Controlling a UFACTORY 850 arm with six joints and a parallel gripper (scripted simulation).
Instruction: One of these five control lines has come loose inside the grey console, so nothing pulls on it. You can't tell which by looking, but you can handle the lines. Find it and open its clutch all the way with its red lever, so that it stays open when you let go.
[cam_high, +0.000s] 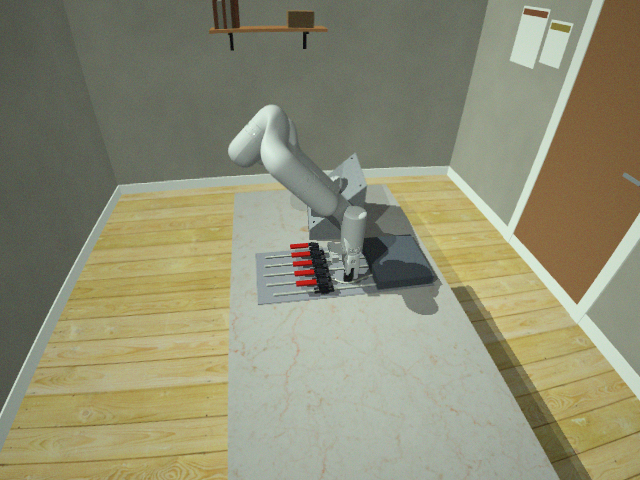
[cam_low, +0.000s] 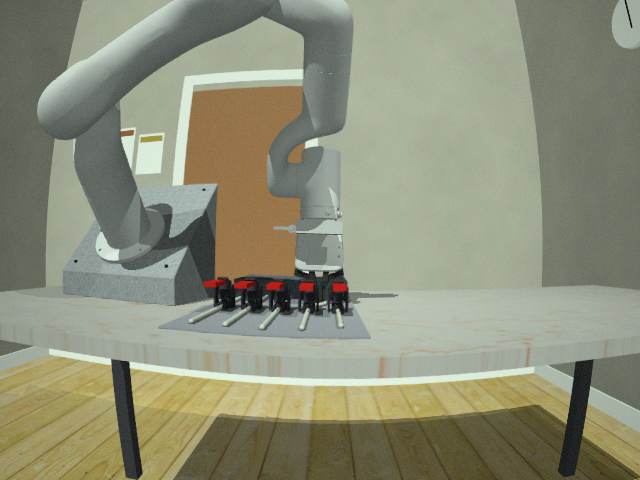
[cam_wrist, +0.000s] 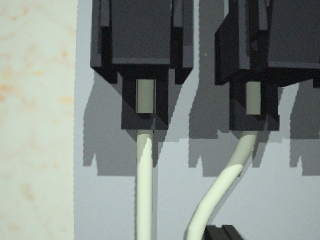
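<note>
Closed gripper (cam_high: 349, 276) (cam_low: 321, 296) (cam_wrist: 223, 233), nothing held, stood between clutches and grey console (cam_high: 405, 266) (cam_low: 258, 279). Bowed line (cam_high: 356, 280) (cam_wrist: 216, 192) ran into console's near side; looked light, flexible, looseness unproven. Its red lever (cam_high: 303, 272) (cam_low: 306, 286), beyond the clutch from console, seemed stiff: best taken at its free end.

Worktop (cam_high: 361, 372) (cam_low: 465, 320): pale, red-veined, under the claw (cam_high: 349, 273) (cam_low: 321, 289), on dark legs (cam_low: 126, 418). Plank floor (cam_high: 129, 320) (cam_low: 310, 397) below, worktop shadow across it. Grey walls (cam_high: 289, 103) (cam_low: 423, 155), pale skirting. Brown door (cam_high: 589, 155) (cam_low: 242, 180), white frame, behind claw in exterior view. Two posters (cam_high: 542, 38) (cam_low: 149, 155) beside door. Shelf (cam_high: 268, 29) well apart from claw.
</note>
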